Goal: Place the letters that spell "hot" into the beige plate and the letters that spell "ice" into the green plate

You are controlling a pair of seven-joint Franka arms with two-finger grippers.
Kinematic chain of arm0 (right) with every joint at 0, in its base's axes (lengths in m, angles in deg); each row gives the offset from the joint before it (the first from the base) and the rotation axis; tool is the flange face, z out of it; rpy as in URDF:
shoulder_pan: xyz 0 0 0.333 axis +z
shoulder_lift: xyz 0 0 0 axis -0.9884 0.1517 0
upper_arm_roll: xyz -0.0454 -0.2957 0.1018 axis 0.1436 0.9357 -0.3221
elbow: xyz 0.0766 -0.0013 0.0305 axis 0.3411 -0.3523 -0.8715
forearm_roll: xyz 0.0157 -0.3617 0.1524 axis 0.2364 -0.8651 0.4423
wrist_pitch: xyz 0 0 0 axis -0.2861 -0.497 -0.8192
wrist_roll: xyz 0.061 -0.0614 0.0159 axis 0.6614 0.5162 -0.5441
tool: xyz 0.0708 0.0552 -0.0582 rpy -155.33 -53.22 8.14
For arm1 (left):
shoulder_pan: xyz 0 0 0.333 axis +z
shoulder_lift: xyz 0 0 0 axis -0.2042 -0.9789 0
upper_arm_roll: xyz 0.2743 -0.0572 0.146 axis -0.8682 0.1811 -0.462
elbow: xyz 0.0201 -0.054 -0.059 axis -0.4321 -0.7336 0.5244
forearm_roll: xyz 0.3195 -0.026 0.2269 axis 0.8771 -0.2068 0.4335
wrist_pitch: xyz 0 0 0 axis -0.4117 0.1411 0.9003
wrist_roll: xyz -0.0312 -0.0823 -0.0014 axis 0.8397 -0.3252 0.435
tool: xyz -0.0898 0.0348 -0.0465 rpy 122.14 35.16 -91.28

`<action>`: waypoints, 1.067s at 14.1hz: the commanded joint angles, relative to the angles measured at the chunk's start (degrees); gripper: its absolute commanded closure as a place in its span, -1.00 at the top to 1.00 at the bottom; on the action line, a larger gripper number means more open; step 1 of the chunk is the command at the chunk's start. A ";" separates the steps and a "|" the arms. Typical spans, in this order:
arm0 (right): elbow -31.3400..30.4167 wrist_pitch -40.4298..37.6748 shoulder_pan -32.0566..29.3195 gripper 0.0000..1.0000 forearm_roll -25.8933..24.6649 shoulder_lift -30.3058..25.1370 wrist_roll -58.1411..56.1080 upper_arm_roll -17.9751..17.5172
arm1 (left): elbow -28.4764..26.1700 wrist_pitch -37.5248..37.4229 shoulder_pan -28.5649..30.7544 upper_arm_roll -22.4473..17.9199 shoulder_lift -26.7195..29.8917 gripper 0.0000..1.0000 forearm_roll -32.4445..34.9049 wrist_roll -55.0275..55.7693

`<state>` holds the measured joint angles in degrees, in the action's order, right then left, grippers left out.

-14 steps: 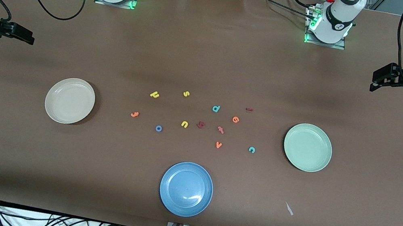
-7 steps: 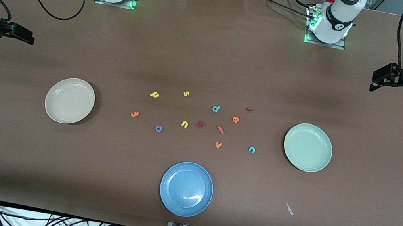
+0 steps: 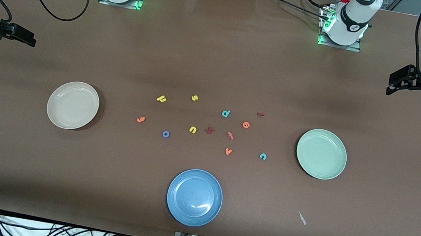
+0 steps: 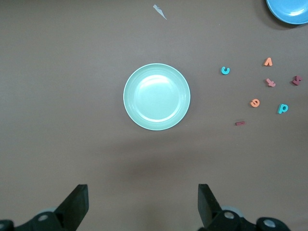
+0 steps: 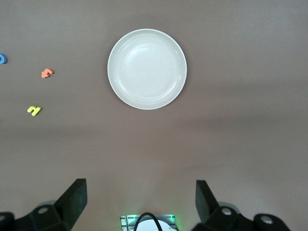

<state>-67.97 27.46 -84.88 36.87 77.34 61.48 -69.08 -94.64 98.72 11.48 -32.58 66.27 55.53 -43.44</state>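
Nothing moved yet: both plates bare, left claw [image 4: 142,207] released high over green plate [image 3: 321,153], right claw [image 5: 139,204] released over beige plate [image 3: 73,105], six wanted letters loose between; next, probably lowering onto one letter.

Left arm's black two-finger end effector [image 3: 397,81] and white wrist held still over the counter's left-arm end, fingers wide apart

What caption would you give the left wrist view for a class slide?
Open left pincer poised above the empty green plate, foam letters scattered on the brown table beside it.
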 commanded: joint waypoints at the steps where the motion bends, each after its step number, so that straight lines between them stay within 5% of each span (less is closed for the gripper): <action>1: 0.71 -0.14 -0.53 1.00 -0.60 0.11 -1.09 -0.30 | 1.71 -1.34 -0.14 0.28 -0.62 1.00 1.07 0.97; 15: 0.71 -0.14 -0.53 1.00 -0.60 0.11 -1.09 -0.30 | 1.89 -1.42 -0.14 1.60 -0.62 1.00 1.34 1.06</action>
<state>-67.97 27.46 -84.88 36.87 77.35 61.48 -69.08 -94.55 98.65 11.46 -31.76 66.27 55.53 -43.44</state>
